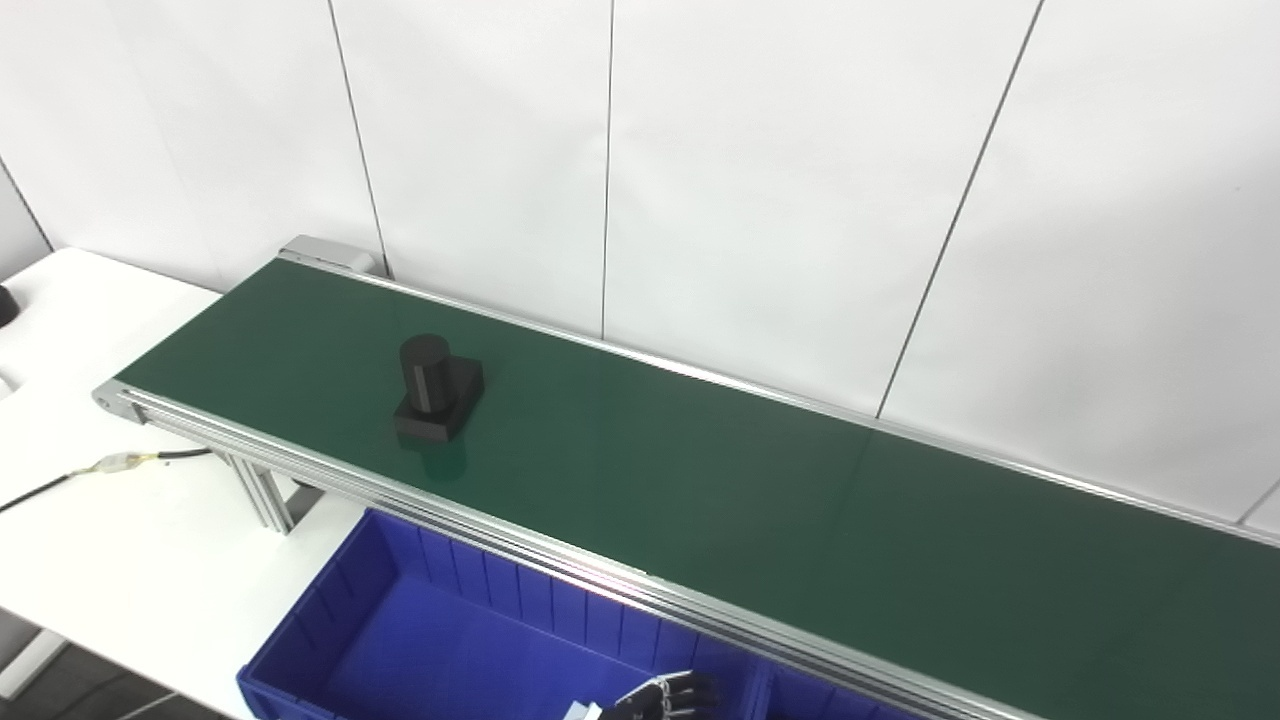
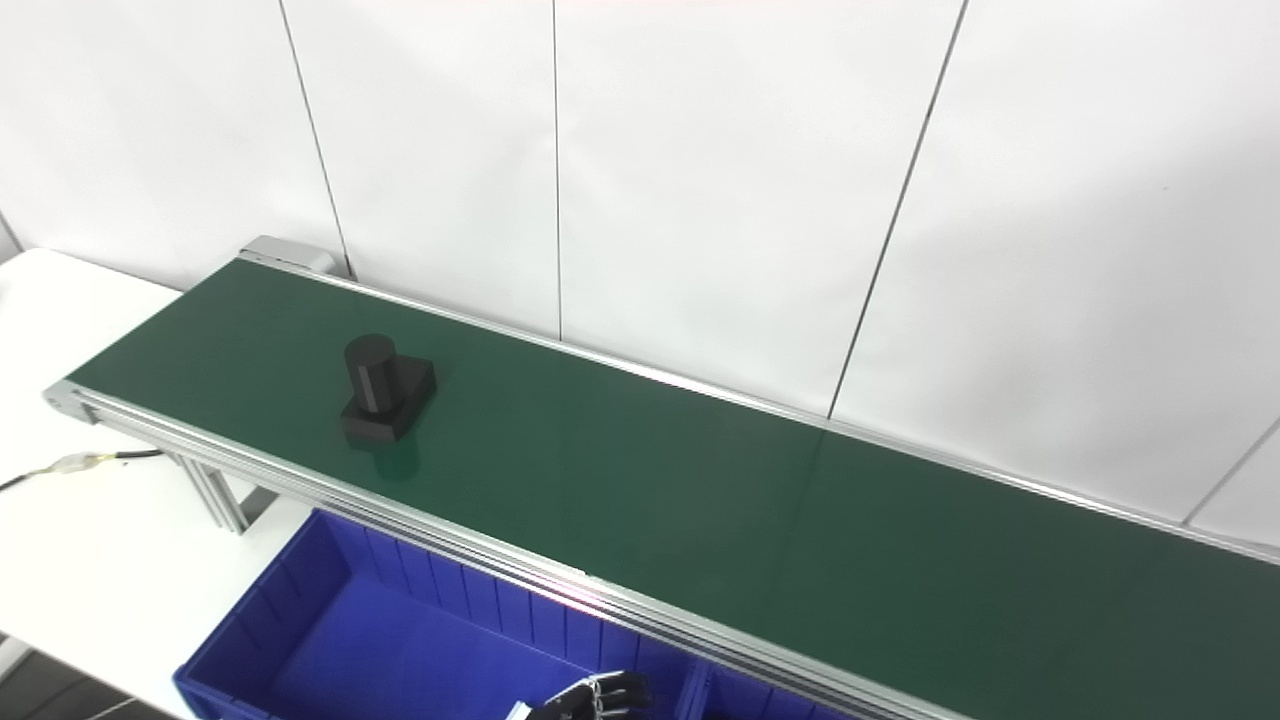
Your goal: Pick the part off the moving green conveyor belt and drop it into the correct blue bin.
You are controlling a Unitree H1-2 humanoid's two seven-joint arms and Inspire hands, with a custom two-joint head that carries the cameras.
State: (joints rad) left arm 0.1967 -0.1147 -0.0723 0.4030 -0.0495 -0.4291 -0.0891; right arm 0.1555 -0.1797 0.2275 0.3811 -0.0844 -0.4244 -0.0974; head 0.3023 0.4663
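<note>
A black part point(image 1: 437, 388), a short cylinder standing on a square base, rides on the green conveyor belt point(image 1: 700, 480) toward its left end. It is also in the right eye view point(image 2: 385, 390). My left hand point(image 1: 668, 695) shows only at the bottom edge, low over the blue bin point(image 1: 400, 620) in front of the belt and far from the part. Its dark fingers are spread and hold nothing. My right hand is out of the picture.
The belt's aluminium rail point(image 1: 560, 550) runs between the bin and the belt. A second blue bin point(image 1: 820, 700) starts to the right of a divider. A cable point(image 1: 120, 463) lies on the white table point(image 1: 120, 540) at left. White wall panels stand behind.
</note>
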